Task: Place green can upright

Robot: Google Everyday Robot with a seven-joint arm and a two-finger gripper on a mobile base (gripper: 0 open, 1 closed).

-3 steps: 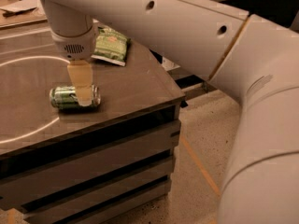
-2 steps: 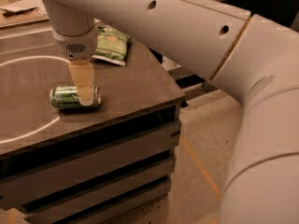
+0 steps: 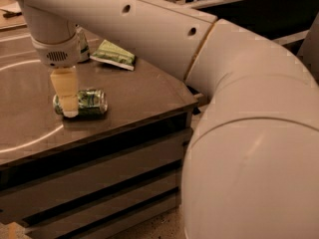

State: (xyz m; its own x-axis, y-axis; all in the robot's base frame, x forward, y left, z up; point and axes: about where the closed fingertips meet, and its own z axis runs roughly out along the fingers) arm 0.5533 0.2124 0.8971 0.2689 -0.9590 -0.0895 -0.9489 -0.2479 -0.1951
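The green can [image 3: 90, 101] lies on its side on the dark tabletop [image 3: 139, 91], near the front edge, with its silver end facing right. My gripper [image 3: 69, 106] hangs straight down from the wrist and sits at the can's left half, covering part of it. The can rests on the table.
A crinkled light-green snack bag [image 3: 113, 55] lies behind the can toward the table's far right corner. A pale can [image 3: 82, 45] stands partly hidden behind my wrist. My large arm and elbow [image 3: 249, 133] fill the right side. The table's front edge has drawers below it.
My arm's elbow now bulks much larger at the right of the view. The gripper has shifted to the can's left half, and the can sits in the same spot on the table.
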